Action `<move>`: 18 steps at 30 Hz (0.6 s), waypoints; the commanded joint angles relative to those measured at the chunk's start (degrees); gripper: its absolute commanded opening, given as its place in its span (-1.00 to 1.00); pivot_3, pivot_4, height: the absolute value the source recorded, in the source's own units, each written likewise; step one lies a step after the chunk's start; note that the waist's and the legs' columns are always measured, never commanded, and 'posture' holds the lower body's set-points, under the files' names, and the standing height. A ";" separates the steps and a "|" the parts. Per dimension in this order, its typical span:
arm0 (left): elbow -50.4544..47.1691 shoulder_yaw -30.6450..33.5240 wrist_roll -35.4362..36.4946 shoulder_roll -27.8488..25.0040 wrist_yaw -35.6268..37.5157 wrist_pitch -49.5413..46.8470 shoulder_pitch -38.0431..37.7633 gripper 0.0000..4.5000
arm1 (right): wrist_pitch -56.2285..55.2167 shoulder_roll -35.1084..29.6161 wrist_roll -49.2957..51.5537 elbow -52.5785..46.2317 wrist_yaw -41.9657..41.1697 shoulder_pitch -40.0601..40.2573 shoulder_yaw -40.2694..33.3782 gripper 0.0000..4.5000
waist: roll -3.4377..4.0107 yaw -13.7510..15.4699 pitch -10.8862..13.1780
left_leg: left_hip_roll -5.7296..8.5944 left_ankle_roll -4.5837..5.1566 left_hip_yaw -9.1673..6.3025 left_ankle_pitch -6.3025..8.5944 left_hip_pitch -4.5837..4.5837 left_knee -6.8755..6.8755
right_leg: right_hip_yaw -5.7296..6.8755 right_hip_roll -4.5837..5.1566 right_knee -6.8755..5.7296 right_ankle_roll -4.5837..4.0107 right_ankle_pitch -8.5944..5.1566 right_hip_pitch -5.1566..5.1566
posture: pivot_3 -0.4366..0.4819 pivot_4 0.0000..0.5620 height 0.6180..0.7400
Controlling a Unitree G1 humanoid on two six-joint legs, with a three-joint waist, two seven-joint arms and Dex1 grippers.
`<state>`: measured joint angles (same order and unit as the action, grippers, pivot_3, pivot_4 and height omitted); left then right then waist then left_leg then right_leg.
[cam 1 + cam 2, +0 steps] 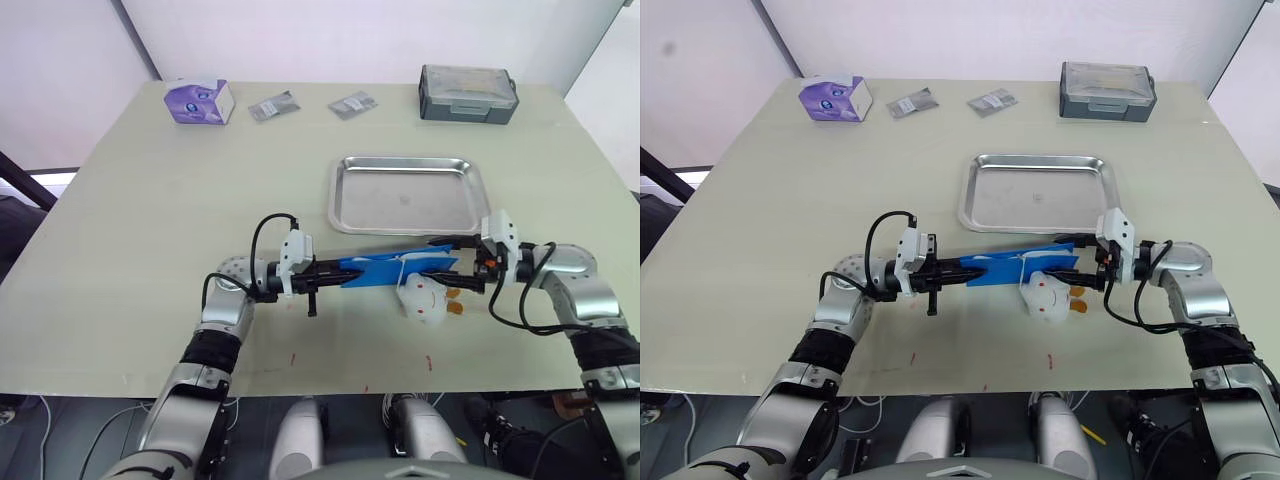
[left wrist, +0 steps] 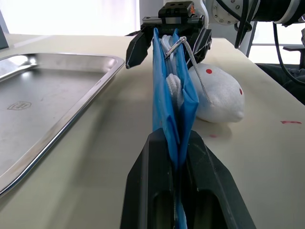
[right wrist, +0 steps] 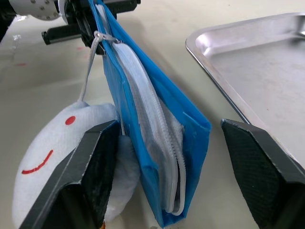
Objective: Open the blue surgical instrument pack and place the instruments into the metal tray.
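Blue surgical instrument pack (image 1: 395,269) hangs edge-up between my two arms, near the worktop's front edge, just in front of the metal tray (image 1: 407,194). Left wrist view: left gripper (image 2: 180,157) fingers pinch its end. Right wrist view: right gripper (image 3: 178,157) fingers stand wide around the other end; I'd close there before pulling.

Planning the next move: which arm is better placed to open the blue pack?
Right, probably. The left gripper is shut on the pack, holding it steady. The right gripper is open, its fingers either side of the pack's other end, free to start opening.
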<state>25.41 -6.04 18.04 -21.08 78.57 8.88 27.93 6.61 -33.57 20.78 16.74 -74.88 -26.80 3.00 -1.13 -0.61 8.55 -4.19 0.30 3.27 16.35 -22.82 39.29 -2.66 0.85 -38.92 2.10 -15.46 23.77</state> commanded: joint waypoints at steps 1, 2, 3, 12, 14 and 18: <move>-1.30 0.26 0.44 -0.21 0.17 0.46 0.24 -1.00 | 1.60 -0.94 2.74 -1.98 -1.22 -1.34 -2.54 0.54 | 0.00 0.00 0.00 | 0.00 0.00 0.00 0.00 0.00 0.00 | 0.00 0.00 0.00 0.00 0.00 0.00 | -0.05 -0.47 0.86; -1.27 0.26 0.44 -0.20 0.17 0.45 0.29 -1.00 | 2.28 -0.98 3.18 -2.28 -1.47 -1.43 -2.71 0.54 | 0.00 0.00 0.00 | 0.00 0.00 0.00 0.00 0.00 0.00 | 0.00 0.00 0.00 0.00 0.00 0.00 | -0.05 -0.47 0.86; -1.23 0.27 0.44 -0.21 0.18 0.44 0.35 -1.00 | 2.80 -1.03 3.50 -2.53 -1.68 -1.50 -2.85 0.54 | 0.00 0.00 0.00 | 0.00 0.00 0.00 0.00 0.00 0.00 | 0.00 0.00 0.00 0.00 0.00 0.00 | -0.05 -0.47 0.86; -1.32 0.12 0.45 -0.13 0.20 0.22 0.68 -1.00 | 3.53 -1.32 4.11 -0.94 -2.63 -2.71 -3.76 0.54 | 0.00 0.00 0.00 | 0.00 0.00 0.00 0.00 0.00 0.00 | 0.00 0.00 0.00 0.00 0.00 0.00 | -0.05 -0.47 0.86; -1.47 0.07 0.46 -0.12 0.18 0.12 0.67 -1.00 | 1.93 -1.64 2.78 -0.21 -3.28 -2.45 -2.92 0.54 | 0.00 0.00 0.00 | 0.00 0.00 0.00 0.00 0.00 0.00 | 0.00 0.00 0.00 0.00 0.00 0.00 | -0.05 -0.47 0.86; -1.75 -0.01 0.46 -0.08 0.05 0.00 0.62 -1.00 | 1.44 -0.86 2.68 0.31 -3.52 -2.52 -2.72 0.31 | 0.00 -0.01 0.00 | 0.00 0.00 0.00 0.00 0.00 0.00 | 0.00 0.00 0.00 0.00 0.00 0.00 | -0.05 -0.47 0.86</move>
<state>25.40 -6.12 18.07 -21.12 78.53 8.82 27.96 8.88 -34.27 22.81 17.60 -77.94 -28.04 1.30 -1.13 -0.62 8.55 -4.19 0.30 3.28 16.36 -22.82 39.29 -2.66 0.85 -38.92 2.10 -15.46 23.77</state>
